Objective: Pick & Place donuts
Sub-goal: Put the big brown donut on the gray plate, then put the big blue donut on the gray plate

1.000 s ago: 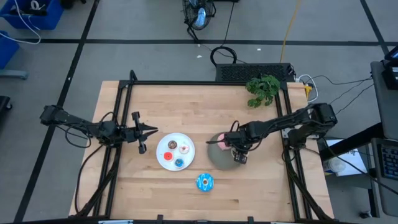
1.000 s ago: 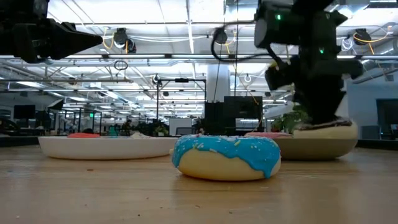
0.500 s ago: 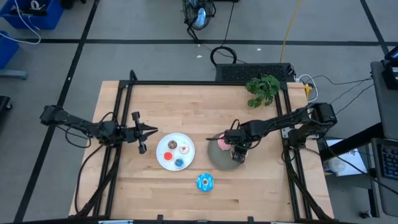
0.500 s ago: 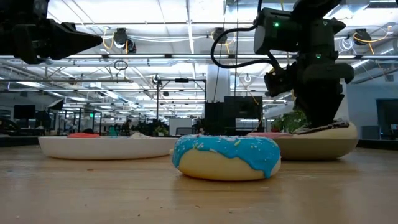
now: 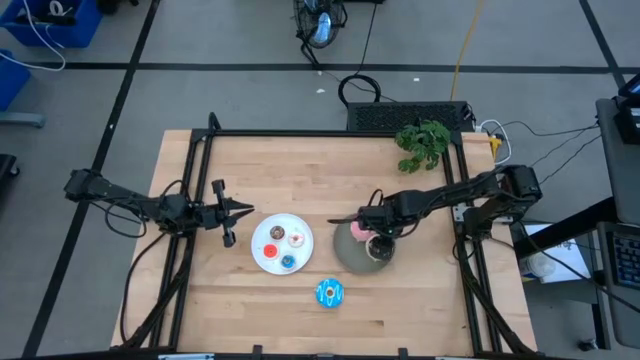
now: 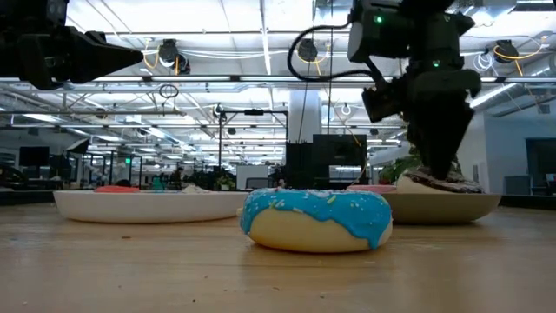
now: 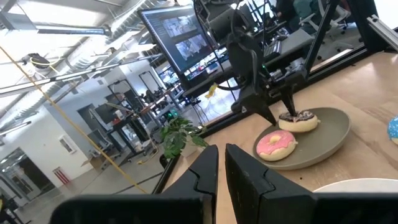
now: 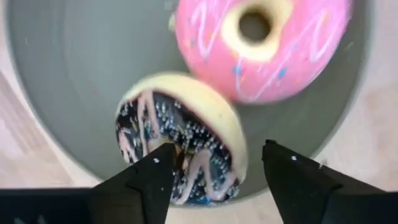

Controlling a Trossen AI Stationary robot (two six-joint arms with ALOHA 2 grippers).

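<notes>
**Operator:** Where does the brown donut stand, and which step is this?

**Manual:** The brown donut [image 8: 180, 146] lies in the grey plate [image 5: 350, 257], just beside the pink donut [image 8: 264, 46]. The right gripper [image 8: 214, 171] hangs above it with its fingers spread and nothing between them. You may judge this the release step: the donut looks placed, not held.

**Operator:** What remains?

**Manual:** The blue donut [image 5: 330, 293] lies on the bare table [image 5: 250, 170], near the grey plate and apart from it. Your next move probably calls for lifting the right gripper clear of the plate rim, carrying it to the blue donut, and coming down with the fingers astride the ring. Four tiny donuts sit in the white plate [image 5: 281, 244], on the far side from the grey plate. The left gripper [image 5: 246, 210] waits beside the white plate, fingers close together, holding nothing.

**Operator:** Which view should I trust for what?

**Manual:** The right wrist view shows you the open fingers and the brown donut's sprinkles; the high view shows most of that donut just below the arm. The low view shows the blue donut resting flat on the table, which the right wrist view does not show at all.
</notes>
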